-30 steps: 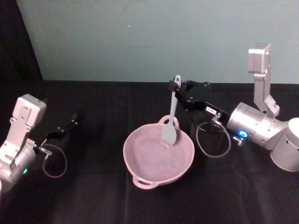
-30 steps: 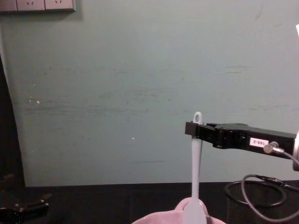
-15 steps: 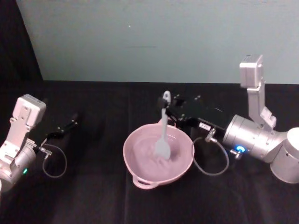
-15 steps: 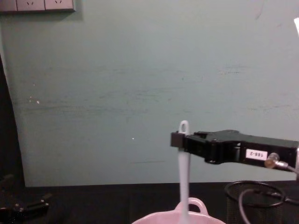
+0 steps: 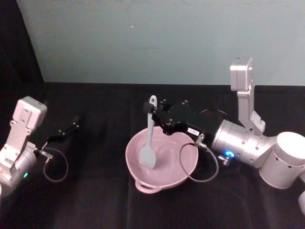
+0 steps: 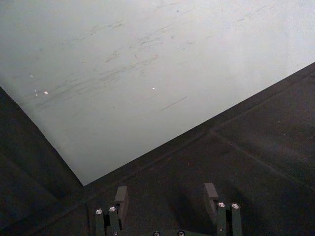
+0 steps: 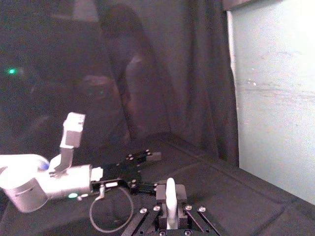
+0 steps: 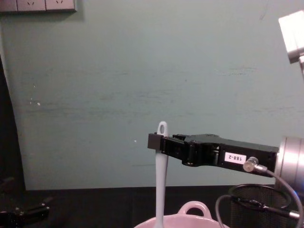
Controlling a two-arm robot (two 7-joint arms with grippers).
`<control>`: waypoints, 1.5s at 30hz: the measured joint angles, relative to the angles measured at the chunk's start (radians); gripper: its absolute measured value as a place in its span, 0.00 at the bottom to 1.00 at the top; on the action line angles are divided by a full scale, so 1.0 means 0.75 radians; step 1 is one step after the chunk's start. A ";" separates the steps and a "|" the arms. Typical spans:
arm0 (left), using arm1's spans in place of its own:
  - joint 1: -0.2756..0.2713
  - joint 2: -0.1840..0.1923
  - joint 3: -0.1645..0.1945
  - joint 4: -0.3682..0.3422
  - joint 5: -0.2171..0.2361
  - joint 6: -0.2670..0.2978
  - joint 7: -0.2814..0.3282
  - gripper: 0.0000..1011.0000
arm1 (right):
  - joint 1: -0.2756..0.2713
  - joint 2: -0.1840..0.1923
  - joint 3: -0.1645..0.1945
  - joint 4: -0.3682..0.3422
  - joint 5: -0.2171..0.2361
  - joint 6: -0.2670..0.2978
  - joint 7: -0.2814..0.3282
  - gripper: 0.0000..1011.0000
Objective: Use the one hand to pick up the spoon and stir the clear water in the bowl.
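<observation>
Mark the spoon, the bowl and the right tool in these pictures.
spoon (image 5: 149, 131), head view, on its handle.
bowl (image 5: 159, 183), head view, on its front wall.
right tool (image 8: 159, 141), chest view, between its fingertips, where they clamp the handle.

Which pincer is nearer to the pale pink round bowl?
The right. The right pincer holds the slim white plastic spoon above the pale pink round bowl; the left pincer rests open, far off to its left.
</observation>
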 joint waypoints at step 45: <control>0.000 0.000 0.000 0.000 0.000 0.000 0.000 0.99 | -0.024 0.043 -0.014 -0.102 -0.082 0.038 -0.024 0.11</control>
